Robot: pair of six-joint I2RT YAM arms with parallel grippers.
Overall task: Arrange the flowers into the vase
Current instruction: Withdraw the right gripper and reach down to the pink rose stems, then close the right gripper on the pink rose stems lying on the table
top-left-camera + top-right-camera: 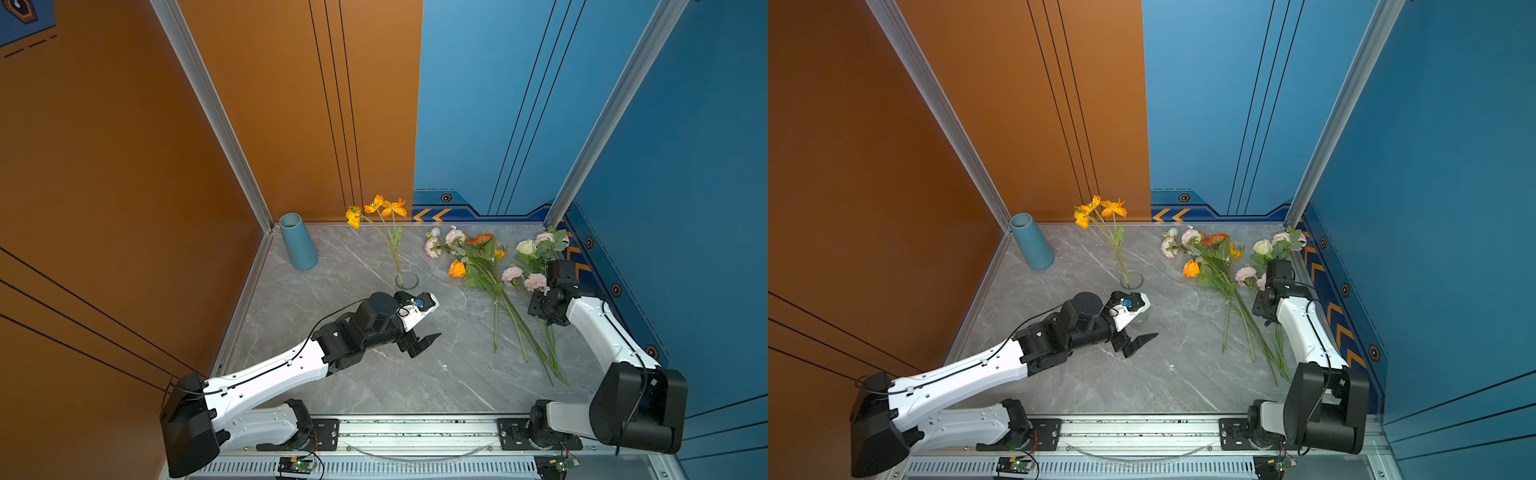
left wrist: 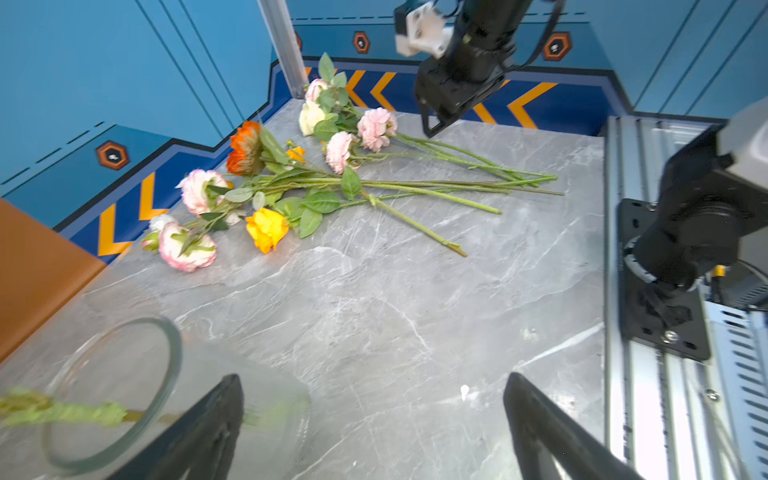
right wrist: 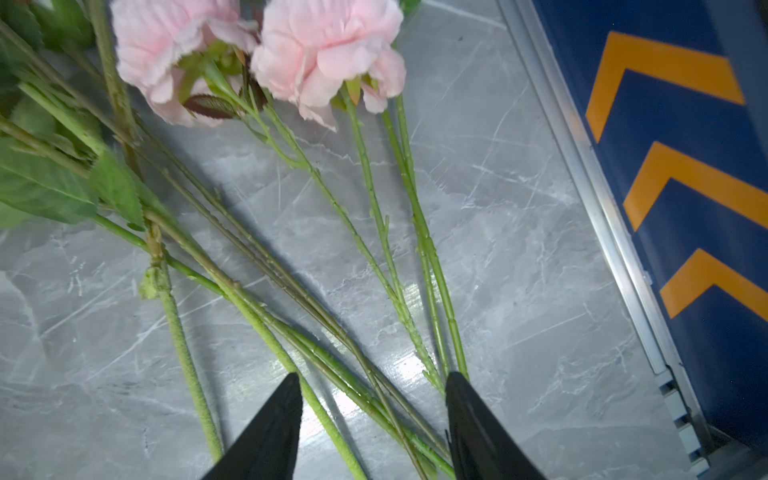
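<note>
Left claw [image 2: 373, 380]: fully open, empty. The glass vase [image 2: 172, 345], holding one orange-bloomed stem [image 1: 376, 206], stands just beside one finger. Right claw [image 3: 372, 376]: partly open, gripping nothing, positioned over the flowers [image 3: 324, 54] lying on the desk [image 3: 519, 249]. Several green stems pass between its fingers.

Bare tabletop [image 1: 374, 374] in front, flowers [image 1: 482, 266] crowding right, glass vase [image 1: 406, 286] mid-table, blue vase [image 1: 298, 243] back-left corner.

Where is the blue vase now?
In both top views the blue vase stands upright in the far left corner, beside the orange wall.
</note>
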